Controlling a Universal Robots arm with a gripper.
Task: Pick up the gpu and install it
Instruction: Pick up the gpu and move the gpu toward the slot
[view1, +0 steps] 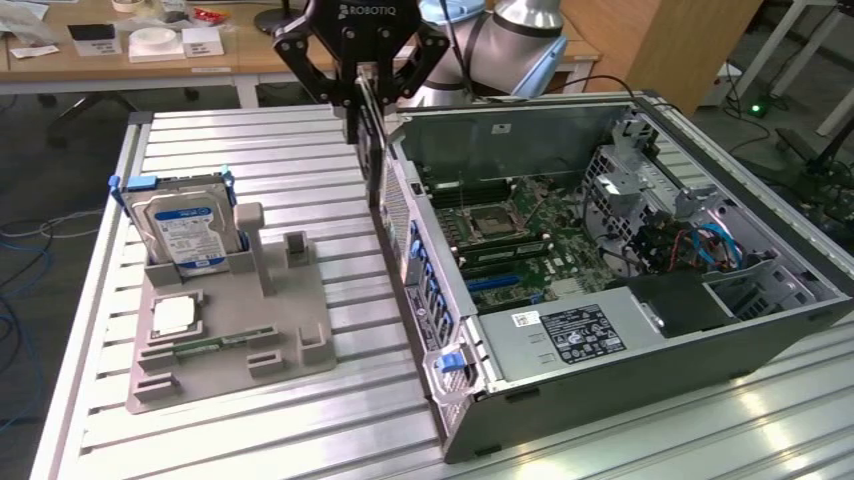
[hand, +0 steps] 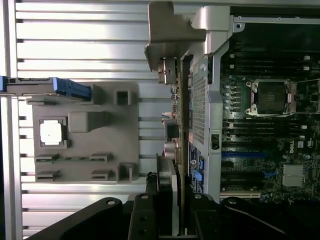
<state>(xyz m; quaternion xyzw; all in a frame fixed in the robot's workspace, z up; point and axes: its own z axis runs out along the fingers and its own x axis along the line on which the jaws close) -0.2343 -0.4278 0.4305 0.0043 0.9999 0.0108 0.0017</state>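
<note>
The gpu (view1: 366, 135) hangs upright from my gripper (view1: 363, 98), which is shut on its upper edge. I see it as a thin dark card held edge-on. It sits above the table, just outside the rear wall of the open computer case (view1: 641, 330), at the case's far corner. In the wrist view the gpu (hand: 183, 110) runs edge-on away from my gripper (hand: 175, 200), with its silver end bracket (hand: 170, 30) at the far end. The card lies alongside the perforated rear panel (hand: 200, 100). The motherboard (hand: 260, 125) with its slots lies beyond that panel.
A grey fixture tray (view1: 227, 330) on the exterior view's left carries a hard drive (view1: 184, 225) standing upright, a CPU (view1: 175, 316) and a memory stick (view1: 214, 345). The ribbed aluminium table (view1: 267, 140) lies under everything. Desks stand behind the table.
</note>
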